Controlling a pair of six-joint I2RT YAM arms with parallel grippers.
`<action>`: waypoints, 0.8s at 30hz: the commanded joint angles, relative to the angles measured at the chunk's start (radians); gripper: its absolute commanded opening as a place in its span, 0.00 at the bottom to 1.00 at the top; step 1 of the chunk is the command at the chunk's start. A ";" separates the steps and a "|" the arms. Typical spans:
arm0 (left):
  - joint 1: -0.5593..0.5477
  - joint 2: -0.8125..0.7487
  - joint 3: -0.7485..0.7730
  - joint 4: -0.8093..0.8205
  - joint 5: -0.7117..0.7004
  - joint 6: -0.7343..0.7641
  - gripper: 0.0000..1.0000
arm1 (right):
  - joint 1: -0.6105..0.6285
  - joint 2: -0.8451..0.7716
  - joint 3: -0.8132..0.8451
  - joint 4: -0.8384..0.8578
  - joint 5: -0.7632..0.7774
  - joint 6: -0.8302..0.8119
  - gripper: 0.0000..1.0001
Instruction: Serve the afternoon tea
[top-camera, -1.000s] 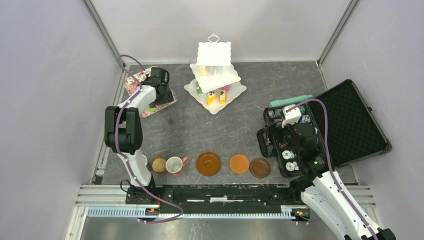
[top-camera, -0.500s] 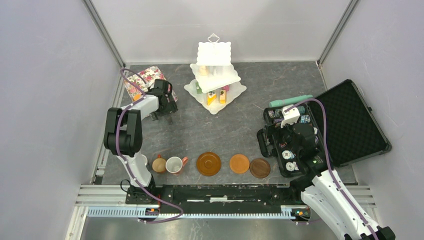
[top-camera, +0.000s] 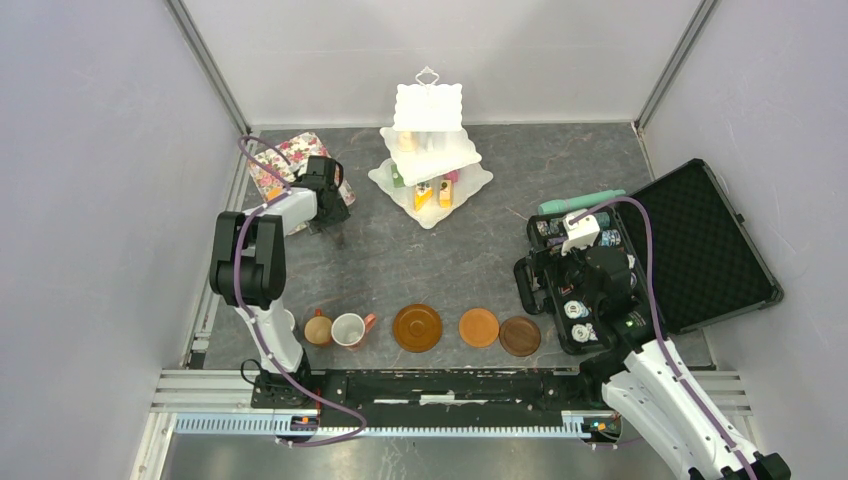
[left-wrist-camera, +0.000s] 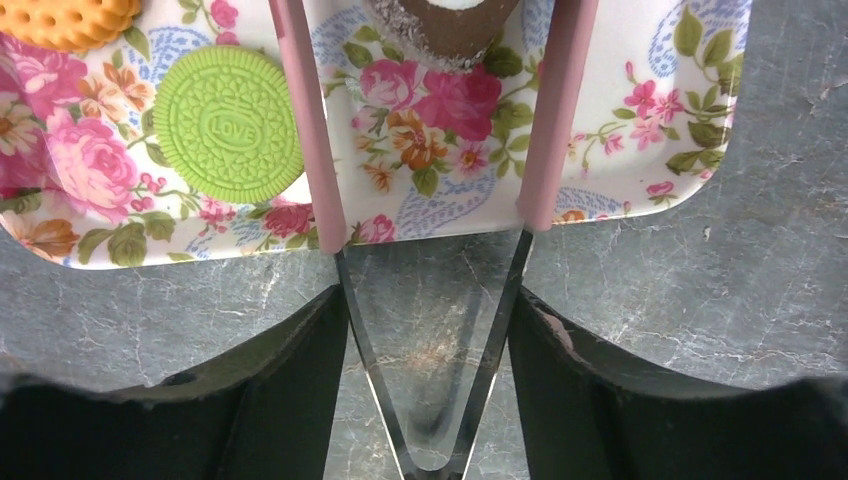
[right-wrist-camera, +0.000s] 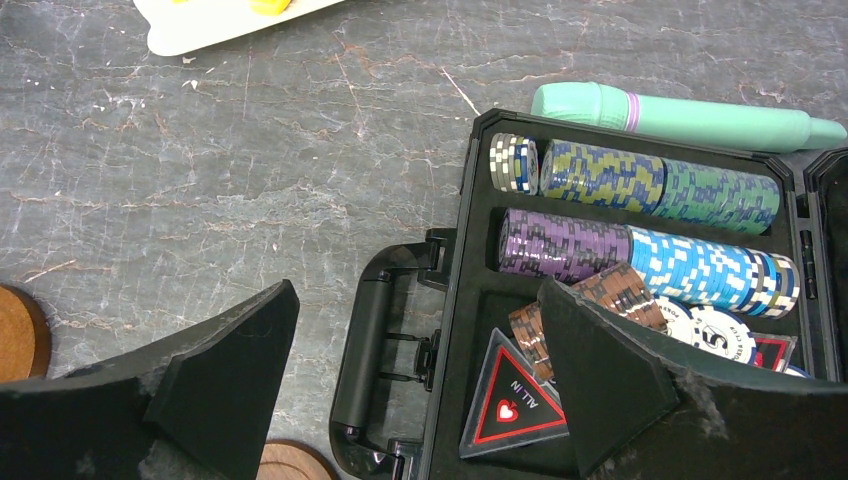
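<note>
White and black jointed arms (top-camera: 285, 212), purple cables (top-camera: 651, 270), pink-padded left end effector (left-wrist-camera: 432, 60), black right end effector (right-wrist-camera: 415, 290).

High behind the arm bases, the overhead camera looks down on the whole grey marbled tabletop (top-camera: 470, 260). The left wrist camera is in tight, facing down at one edge of the rose-patterned rectangular tray (left-wrist-camera: 640, 150), which the overhead view has at far left. The right wrist camera hangs further back over the open black chip case (right-wrist-camera: 470, 300) and mint-green cylinder (right-wrist-camera: 690, 118), both on the overhead view's right, clipping a corner of the white scalloped stand (right-wrist-camera: 200, 30).
</note>
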 joint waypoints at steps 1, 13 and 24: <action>0.006 -0.038 0.012 0.034 -0.028 -0.041 0.61 | 0.003 -0.003 -0.007 0.035 -0.005 0.011 0.98; 0.019 -0.151 0.047 -0.079 0.006 -0.015 0.29 | 0.003 -0.010 -0.007 0.035 -0.005 0.011 0.98; 0.054 -0.265 0.125 -0.229 0.172 0.048 0.18 | 0.004 -0.011 -0.004 0.031 -0.003 0.010 0.98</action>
